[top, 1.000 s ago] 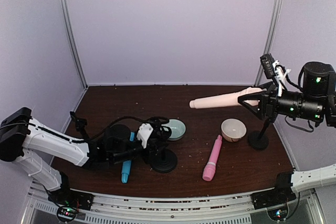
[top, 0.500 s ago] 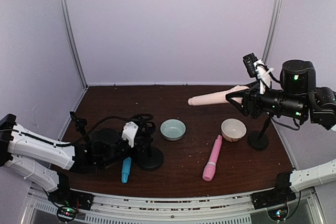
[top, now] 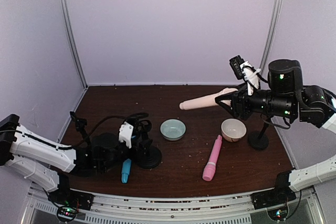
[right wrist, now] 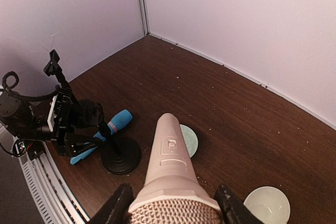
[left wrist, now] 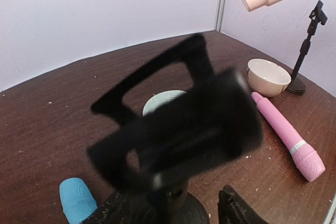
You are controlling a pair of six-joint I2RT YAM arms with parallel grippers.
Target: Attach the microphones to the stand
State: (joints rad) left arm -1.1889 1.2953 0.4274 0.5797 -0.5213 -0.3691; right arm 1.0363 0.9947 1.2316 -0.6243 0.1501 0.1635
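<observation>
My right gripper (top: 231, 99) (right wrist: 170, 203) is shut on the head end of the cream microphone (top: 202, 100) (right wrist: 170, 166). It holds the microphone level in the air, tail pointing left. A black stand (top: 150, 158) (right wrist: 121, 156) rests on the table at front left, its clip (left wrist: 178, 124) blurred and close in the left wrist view. My left gripper (top: 137, 142) (left wrist: 173, 208) is open, with one finger on each side of the stand's pole and the right finger clear of it. The sky-blue microphone (top: 126, 170) (left wrist: 77, 199) lies beside the stand base. The pink microphone (top: 212, 157) (left wrist: 286, 137) lies at front centre.
A teal bowl (top: 172, 129) and a cream bowl (top: 233, 129) sit mid-table. A second black stand (top: 258, 140) is at the right, under my right arm. A third small stand (top: 79, 124) is by the left wall. Pale walls close in on three sides.
The left gripper dragged the stand a little leftward, then opened its jaws around the pole. The right arm carried the cream microphone leftward.
</observation>
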